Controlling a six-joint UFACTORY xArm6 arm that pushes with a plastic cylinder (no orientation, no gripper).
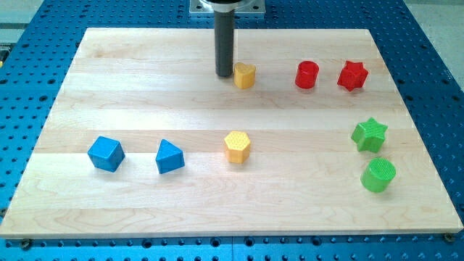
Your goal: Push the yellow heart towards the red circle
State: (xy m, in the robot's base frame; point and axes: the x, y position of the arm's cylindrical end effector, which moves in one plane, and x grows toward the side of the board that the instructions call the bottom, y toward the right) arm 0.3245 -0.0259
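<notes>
The yellow heart [245, 75] lies near the view's top, just right of centre. The red circle [307, 75] stands to its right at about the same height, a block's width or more away. My tip [225, 75] is at the end of the dark rod, right against the heart's left side; I cannot tell if it touches it.
A red star [353, 75] sits right of the red circle. A green star [370, 135] and a green circle [378, 175] are at the right. A yellow hexagon [238, 146], a blue triangle [170, 156] and a blue cube [106, 154] lie lower down.
</notes>
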